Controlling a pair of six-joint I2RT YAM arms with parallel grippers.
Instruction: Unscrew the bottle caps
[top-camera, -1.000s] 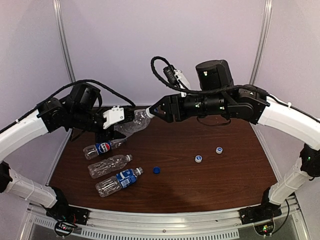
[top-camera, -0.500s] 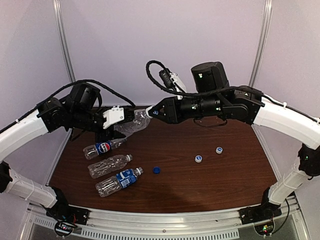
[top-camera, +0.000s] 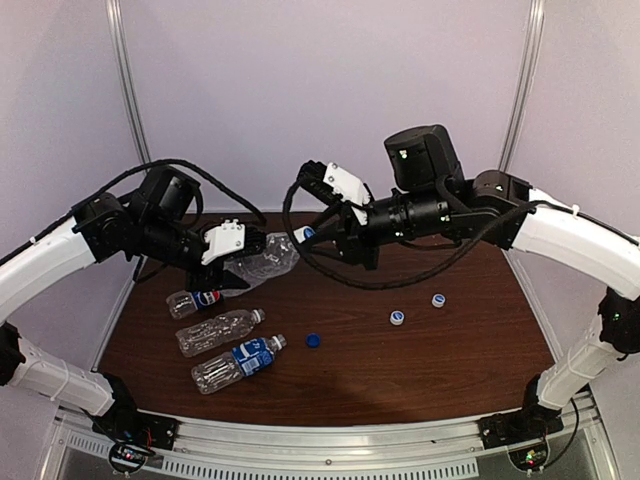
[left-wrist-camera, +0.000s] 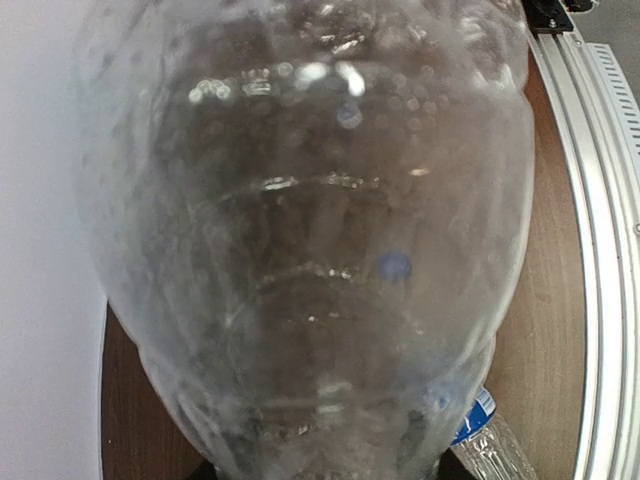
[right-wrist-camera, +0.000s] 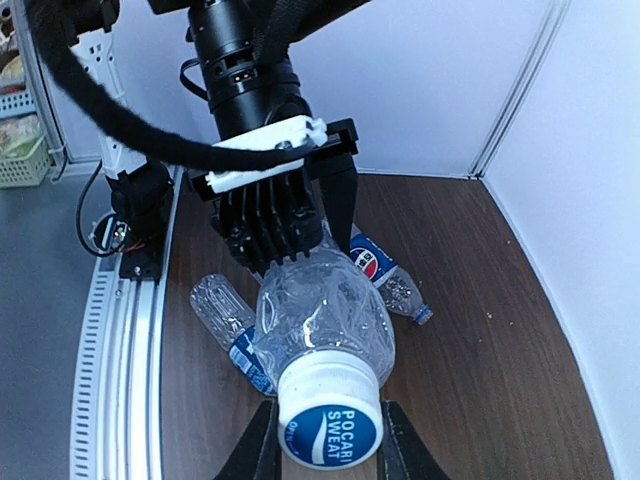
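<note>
**A:** Where is the cap being worked on?

**B:** The Pocari Sweat cap (right-wrist-camera: 330, 425) sits on the neck of the clear crinkled bottle (top-camera: 262, 260). That bottle hangs in the air over the table (top-camera: 450, 350), tilted with its capped end higher.

**A:** And the right fingers?

**B:** The right fingers (top-camera: 304, 237) are closed tight on that cap, one on each side of its rim. Its printed top faces the wrist camera.

**A:** What has the other end of the bottle?

**B:** The left fingers (right-wrist-camera: 295, 235) are clamped on the bottle's body, at the end away from the cap. In the left wrist view the bottle fills nearly everything.

**A:** What lies around it?

**B:** Below the crinkled bottle and to its left, three bottles lie on their sides: a Pepsi bottle (top-camera: 195, 298), an unlabelled bottle (top-camera: 218, 330) and a blue-labelled bottle (top-camera: 238, 362). A dark blue cap (top-camera: 313, 340) lies below the crinkled bottle's capped end. To its right are a nearer white cap (top-camera: 397, 318) and a farther white cap (top-camera: 438, 299), both well apart from it.
</note>
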